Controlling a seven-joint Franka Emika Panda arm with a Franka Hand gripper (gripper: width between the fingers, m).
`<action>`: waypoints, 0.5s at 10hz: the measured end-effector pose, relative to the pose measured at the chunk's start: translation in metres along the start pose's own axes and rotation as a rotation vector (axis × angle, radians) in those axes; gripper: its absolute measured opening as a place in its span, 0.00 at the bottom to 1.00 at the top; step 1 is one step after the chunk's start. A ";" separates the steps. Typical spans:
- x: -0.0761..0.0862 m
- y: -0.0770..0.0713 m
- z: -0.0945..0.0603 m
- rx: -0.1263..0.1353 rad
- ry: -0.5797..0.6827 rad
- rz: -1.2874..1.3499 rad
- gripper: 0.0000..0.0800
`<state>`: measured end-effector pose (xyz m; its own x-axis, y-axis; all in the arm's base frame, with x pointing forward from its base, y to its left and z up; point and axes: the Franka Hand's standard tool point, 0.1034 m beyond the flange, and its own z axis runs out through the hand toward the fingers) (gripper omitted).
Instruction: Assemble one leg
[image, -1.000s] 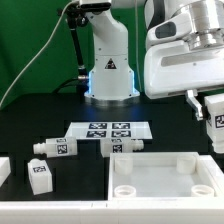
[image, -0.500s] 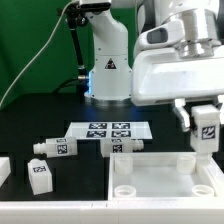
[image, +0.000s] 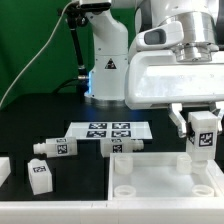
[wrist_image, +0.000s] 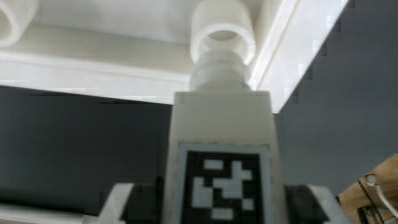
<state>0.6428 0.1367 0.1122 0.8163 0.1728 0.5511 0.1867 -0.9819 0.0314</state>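
My gripper is shut on a white leg with a black-and-white tag and holds it over the near right corner of the big white square top. In the wrist view the leg runs from between my fingers, and its narrower stub end points at a round corner hole of the top. The stub looks just short of the hole. Other legs lie on the table: one left of centre, one by the top's far edge, one at front left.
The marker board lies flat behind the loose legs. The robot base stands at the back. Another white part shows at the exterior view's left edge. A black cable hangs at the back left.
My gripper has moved toward the exterior view's left and lower with the leg, from the right edge to above the top's near right corner.
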 end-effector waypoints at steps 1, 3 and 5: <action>-0.001 -0.001 0.002 0.000 -0.002 -0.001 0.35; -0.002 0.001 0.014 -0.003 -0.007 -0.006 0.35; -0.005 -0.001 0.021 -0.002 -0.012 -0.009 0.35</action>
<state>0.6501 0.1383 0.0925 0.8210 0.1827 0.5409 0.1930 -0.9805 0.0383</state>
